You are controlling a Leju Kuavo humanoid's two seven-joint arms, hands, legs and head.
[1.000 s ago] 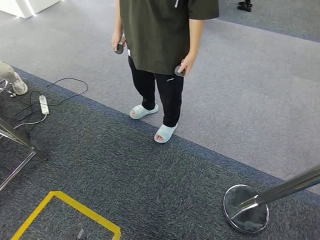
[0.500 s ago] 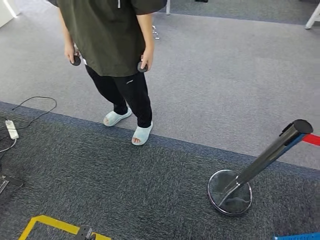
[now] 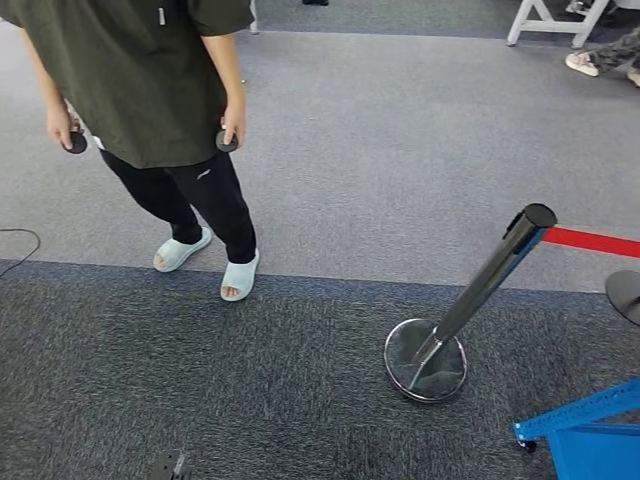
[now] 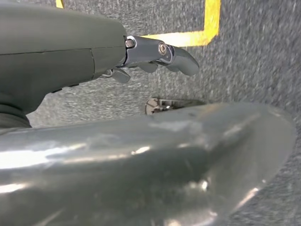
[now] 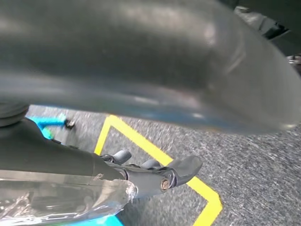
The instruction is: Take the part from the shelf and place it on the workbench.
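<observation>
A person in a dark green shirt (image 3: 143, 70) stands on grey carpet (image 3: 362, 130). A leaning chrome stanchion post (image 3: 483, 285) carries a red belt (image 3: 592, 241).

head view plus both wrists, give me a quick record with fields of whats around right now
person: standing, pale slippers, a round dark controller in each hand
stanchion post: chrome, round base, red belt attached
blue frame: near the post's base
left hand: fingers straight, holding nothing, above yellow floor tape
right hand: crinkled clear plastic beside it, hold unclear
</observation>
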